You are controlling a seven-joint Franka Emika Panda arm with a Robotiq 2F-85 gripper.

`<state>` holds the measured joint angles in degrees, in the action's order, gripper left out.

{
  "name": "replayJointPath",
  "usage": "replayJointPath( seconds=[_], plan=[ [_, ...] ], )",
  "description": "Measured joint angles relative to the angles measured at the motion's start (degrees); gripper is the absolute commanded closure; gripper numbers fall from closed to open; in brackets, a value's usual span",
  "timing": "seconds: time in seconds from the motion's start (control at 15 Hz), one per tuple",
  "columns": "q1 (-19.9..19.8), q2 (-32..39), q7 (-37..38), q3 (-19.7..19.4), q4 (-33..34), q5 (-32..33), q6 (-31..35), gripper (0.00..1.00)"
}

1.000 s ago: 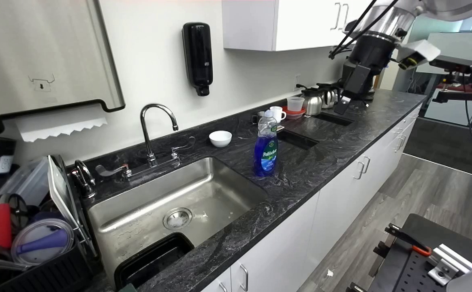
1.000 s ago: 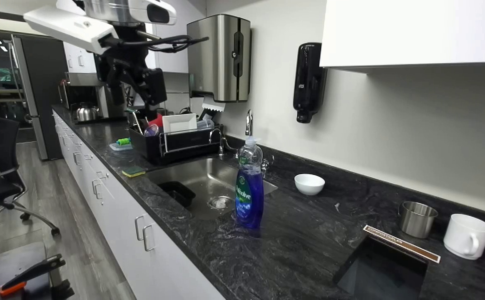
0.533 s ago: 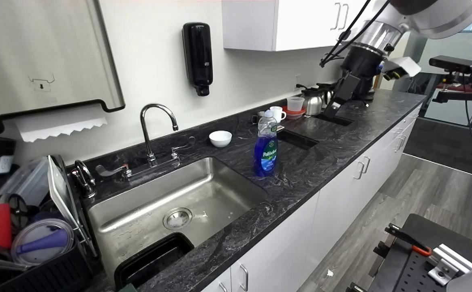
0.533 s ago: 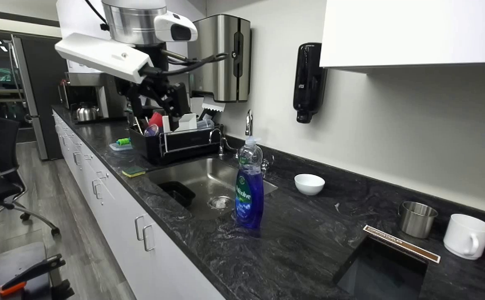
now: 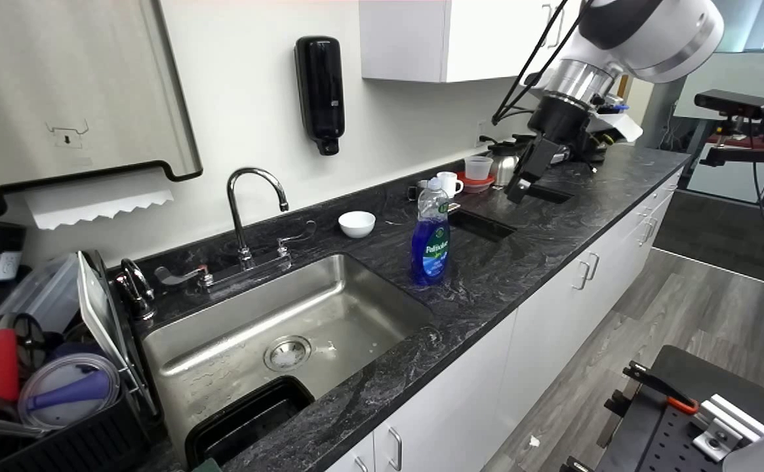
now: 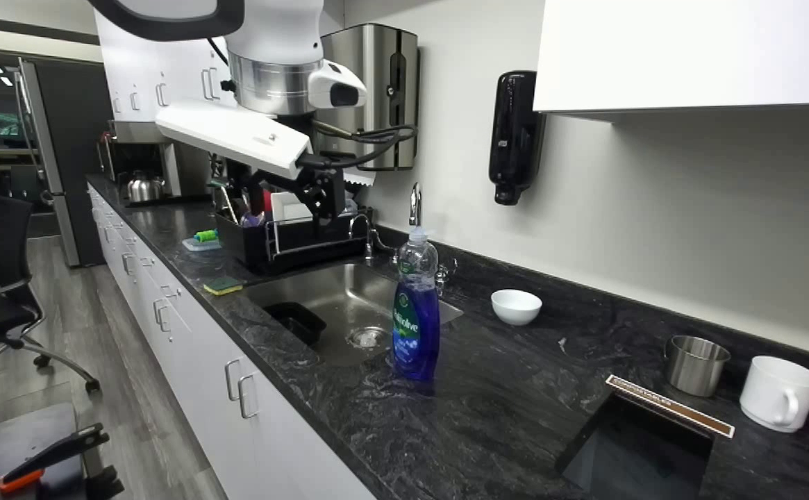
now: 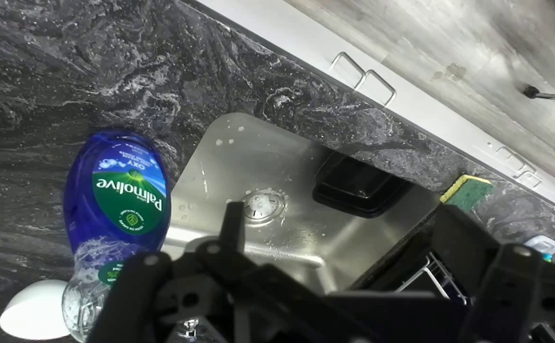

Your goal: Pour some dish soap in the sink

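The dish soap [image 5: 430, 246], a clear bottle of blue liquid with a pale cap, stands upright on the dark counter beside the sink [image 5: 362, 321] in both exterior views. My gripper [image 7: 340, 210] is open, its fingers [image 7: 233, 224] wide apart with nothing between them. It hangs above the counter in an exterior view, farther along than the bottle and apart from it. In the wrist view, the bottle shows at the left, outside the jaws, and the steel basin with its round drain lies in the background. The bottle's cap is out of the wrist view.
A white bowl [image 6: 516, 307] sits near the wall by the chrome faucet [image 5: 237, 203]. A black tub [image 5: 250, 419] is in the basin. The dish rack [image 6: 307, 239], a sponge [image 7: 467, 191], a metal cup [image 6: 697, 366], a white mug [image 6: 780, 394] and counter openings [image 5: 480, 226] are around.
The arm has come lower and moved along the counter toward the soap bottle. My gripper has stayed open. The bottle and other objects have not moved.
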<state>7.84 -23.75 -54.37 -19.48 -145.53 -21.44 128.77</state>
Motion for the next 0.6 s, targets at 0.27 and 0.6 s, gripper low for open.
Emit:
replayJointPath(
  seconds=[0.27, 0.6],
  plan=[
    [-0.3, 4.0, -3.1, 0.0, 3.5, -2.3, 0.0, 0.00],
    [-1.3, 5.3, -2.5, 0.9, 5.7, -2.7, 0.0, 0.00]
  ],
)
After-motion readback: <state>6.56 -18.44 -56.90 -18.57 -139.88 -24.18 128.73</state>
